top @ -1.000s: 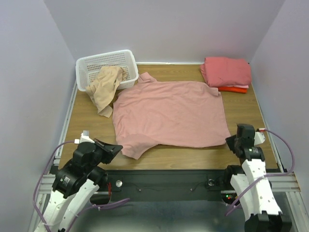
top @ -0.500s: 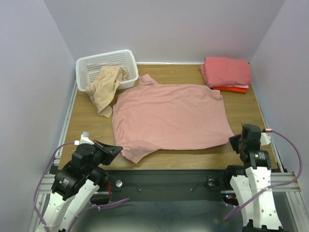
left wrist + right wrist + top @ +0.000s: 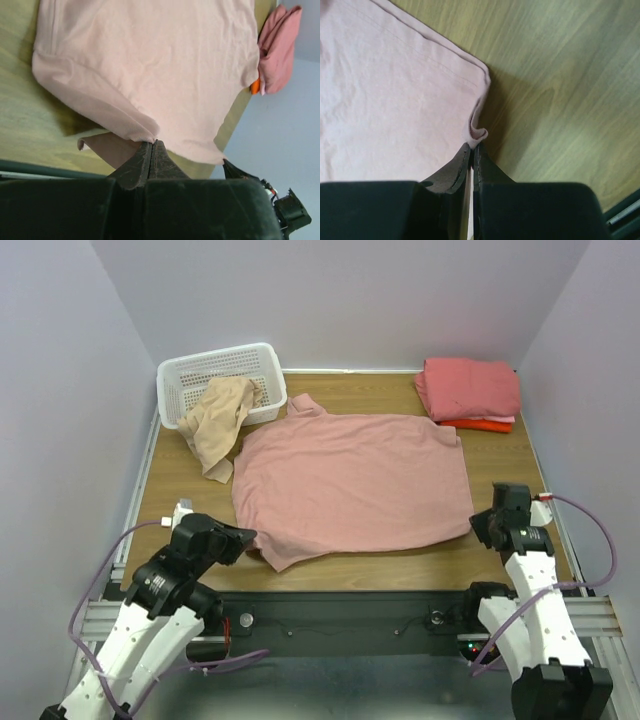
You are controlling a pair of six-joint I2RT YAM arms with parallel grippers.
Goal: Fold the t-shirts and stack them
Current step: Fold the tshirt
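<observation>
1. The left arm leans forward and low over the near left part of the table (image 3: 180, 485). Its end effector (image 3: 241, 537) is at the near left corner of the pink shirt (image 3: 350, 480).
2. In the left wrist view the two fingers (image 3: 139, 165) are pressed together with no gap. The edge of the pink shirt is pinched at their tips, and the cloth there is a little lifted and folded under.
3. The right arm bends over the near right part of the table. Its end effector (image 3: 477, 524) is closed on the near right corner of the same shirt.
4. In the right wrist view this corner curls up from the wood just at the closed tips.
5. The pink shirt lies spread in the middle of the table, mostly flat with soft wrinkles. Its collar is toward the left side and its plain side is up.
6. A beige shirt (image 3: 222, 420) hangs crumpled over the front rim of the white basket (image 3: 200, 368) at the far left.
7. At the far right corner a folded salmon shirt (image 3: 470, 387) lies on a folded orange shirt (image 3: 482, 426).
</observation>
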